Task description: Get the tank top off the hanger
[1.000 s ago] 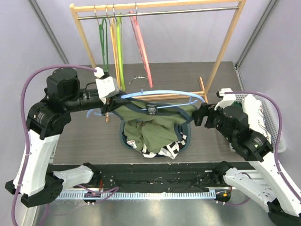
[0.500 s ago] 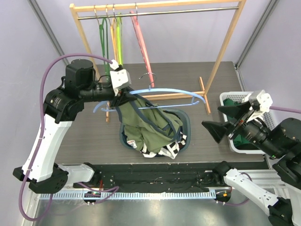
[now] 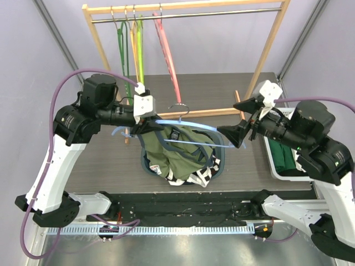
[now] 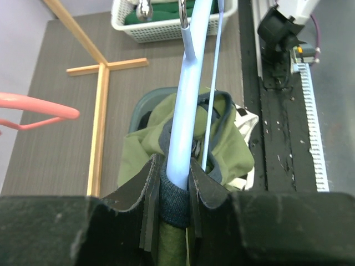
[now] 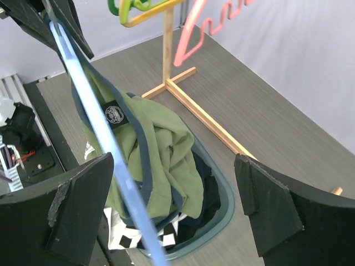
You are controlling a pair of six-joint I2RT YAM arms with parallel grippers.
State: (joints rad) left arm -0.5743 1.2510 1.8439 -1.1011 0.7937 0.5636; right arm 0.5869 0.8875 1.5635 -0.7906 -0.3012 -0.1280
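Left gripper (image 4: 176, 183) clamped on hanger (image 3: 188, 123) end, pinching one tank top (image 3: 176, 152) strap. Right gripper (image 3: 237, 132) wide open, empty, beside far end. Far shoulder freed; garment sags below jaws into tub (image 4: 143, 101). Pinned strap outstanding.

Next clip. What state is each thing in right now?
tank top, one strap pinned with the blue hanger in the left claw, rest sagging into the bin
blue hanger, held up off the rack
left claw, shut on hanger and strap
right claw, open, gripping nothing
bin, holds other clothes
basket, holds green cloth
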